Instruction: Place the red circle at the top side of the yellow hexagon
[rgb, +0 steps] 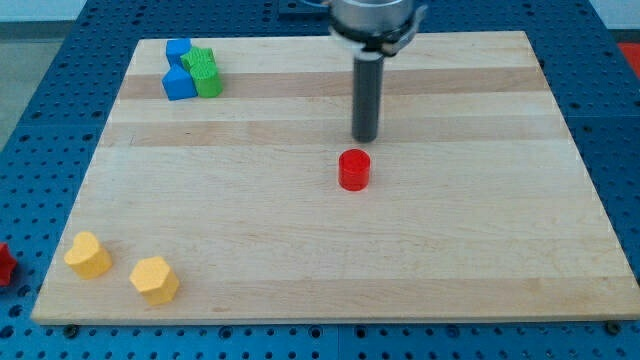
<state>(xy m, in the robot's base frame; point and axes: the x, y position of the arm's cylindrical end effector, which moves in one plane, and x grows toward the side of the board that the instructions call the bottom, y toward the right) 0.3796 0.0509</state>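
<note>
The red circle (354, 169) stands near the middle of the wooden board (450, 250). The yellow hexagon (154, 279) sits near the board's bottom left corner, far from the red circle. My tip (365, 138) is on the board just above the red circle and slightly to its right, a small gap apart from it.
A second yellow block (88, 254) lies left of the hexagon. Two blue blocks (179, 72) and two green blocks (205, 70) cluster at the top left corner. A red object (4, 264) lies off the board at the view's left edge.
</note>
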